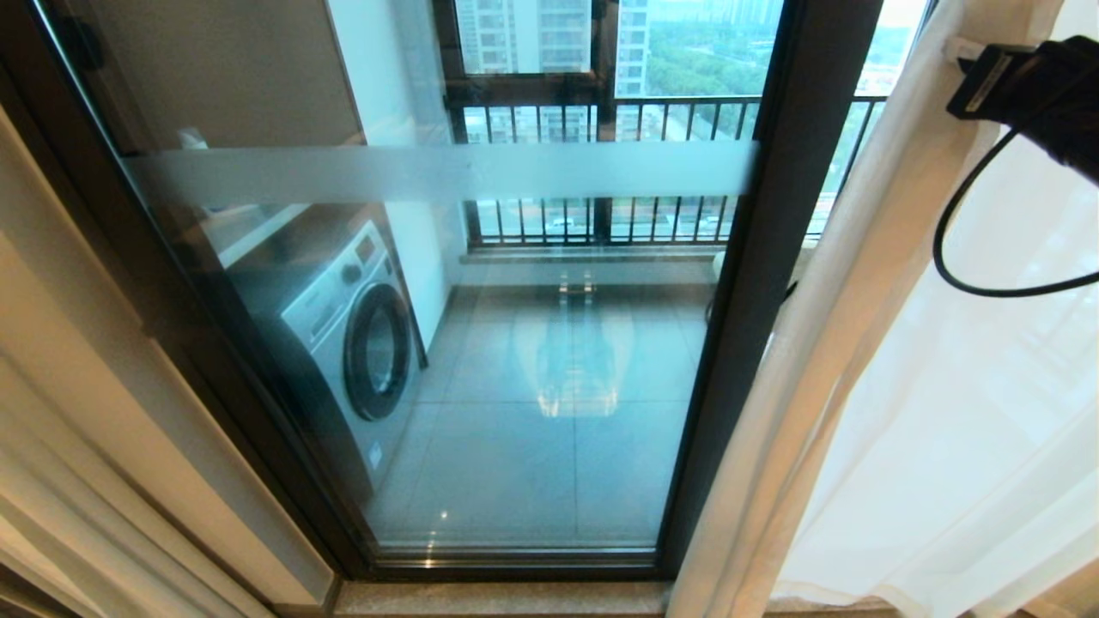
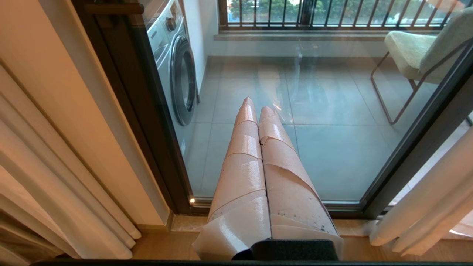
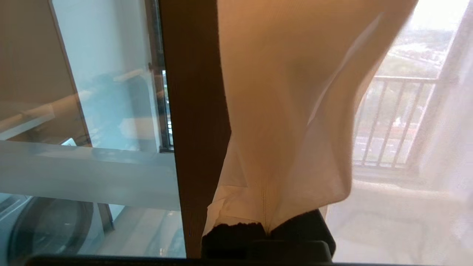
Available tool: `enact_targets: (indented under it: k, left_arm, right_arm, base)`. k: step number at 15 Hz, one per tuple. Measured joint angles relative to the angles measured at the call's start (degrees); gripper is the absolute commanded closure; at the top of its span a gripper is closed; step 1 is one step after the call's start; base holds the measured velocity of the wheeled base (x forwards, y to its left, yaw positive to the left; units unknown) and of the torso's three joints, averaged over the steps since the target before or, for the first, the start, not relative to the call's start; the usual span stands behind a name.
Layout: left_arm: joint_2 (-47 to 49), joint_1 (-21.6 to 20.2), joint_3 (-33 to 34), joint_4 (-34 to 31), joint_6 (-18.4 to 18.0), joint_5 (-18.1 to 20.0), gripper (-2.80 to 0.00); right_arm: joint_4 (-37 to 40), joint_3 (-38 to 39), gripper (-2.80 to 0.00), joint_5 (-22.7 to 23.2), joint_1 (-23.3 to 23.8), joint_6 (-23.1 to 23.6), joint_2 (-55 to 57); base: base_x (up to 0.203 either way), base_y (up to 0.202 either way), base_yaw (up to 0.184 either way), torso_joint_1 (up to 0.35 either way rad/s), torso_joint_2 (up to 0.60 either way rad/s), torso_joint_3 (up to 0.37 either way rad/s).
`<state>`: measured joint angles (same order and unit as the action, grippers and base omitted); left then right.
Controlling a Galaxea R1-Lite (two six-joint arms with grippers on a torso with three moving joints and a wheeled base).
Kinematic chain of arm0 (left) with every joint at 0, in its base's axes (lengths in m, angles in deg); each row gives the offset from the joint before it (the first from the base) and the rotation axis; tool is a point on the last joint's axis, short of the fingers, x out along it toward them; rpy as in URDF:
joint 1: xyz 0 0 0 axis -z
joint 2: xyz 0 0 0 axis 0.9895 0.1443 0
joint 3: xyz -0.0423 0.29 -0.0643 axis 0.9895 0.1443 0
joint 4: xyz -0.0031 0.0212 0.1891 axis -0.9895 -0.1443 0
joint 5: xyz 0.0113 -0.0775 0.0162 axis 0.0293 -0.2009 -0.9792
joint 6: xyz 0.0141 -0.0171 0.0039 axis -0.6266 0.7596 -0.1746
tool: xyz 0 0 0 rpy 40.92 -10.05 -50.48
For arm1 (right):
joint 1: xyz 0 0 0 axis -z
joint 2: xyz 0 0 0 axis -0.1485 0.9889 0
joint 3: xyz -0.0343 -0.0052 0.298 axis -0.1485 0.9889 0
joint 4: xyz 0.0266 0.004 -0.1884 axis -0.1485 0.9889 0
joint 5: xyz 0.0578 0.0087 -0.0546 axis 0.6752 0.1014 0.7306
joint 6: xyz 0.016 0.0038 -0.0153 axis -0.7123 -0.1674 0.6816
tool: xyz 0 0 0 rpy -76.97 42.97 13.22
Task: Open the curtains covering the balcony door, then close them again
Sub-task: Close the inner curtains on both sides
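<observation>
Already your balcony door (image 1: 515, 343) stands uncovered; the right tool (image 3: 266, 231) pinches the curtains (image 1: 824, 343) gathered beside its frame, left tool (image 2: 258, 111) pressed together, idle. Closing remains.

The left gripper (image 2: 258, 105) has two long tapering fingers (image 2: 244, 155) wrapped in pale pinkish-beige tape, creased and speckled, on a black base. At two o'clock in the head view, the right arm (image 1: 1052, 90) is black, with a looping black cable (image 1: 949, 257).
</observation>
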<state>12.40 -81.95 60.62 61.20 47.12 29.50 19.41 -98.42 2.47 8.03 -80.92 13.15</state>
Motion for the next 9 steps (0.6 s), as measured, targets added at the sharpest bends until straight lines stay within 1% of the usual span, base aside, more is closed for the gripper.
enact_targets:
  k: [2,4,9]
  left_arm:
    - [0.0,0.0,0.0,0.0,0.0,0.0,0.0]
    - [0.0,0.0,0.0,0.0,0.0,0.0,0.0]
    - [0.0,0.0,0.0,0.0,0.0,0.0,0.0]
  right_arm:
    - [-0.2,-0.3,0.0,0.3,-0.2,0.8,0.0]
    - [-0.3,-1.4,0.0,0.6,-1.4,1.1,0.1]
    - [0.4,-6.1,0.0,2.0,-7.1,4.2,1.0]
  base:
    - [0.0,0.0,0.0,0.0,0.0,0.0]
    - [0.0,0.0,0.0,0.0,0.0,0.0]
    - [0.0,0.0,0.0,0.0,0.0,0.0]
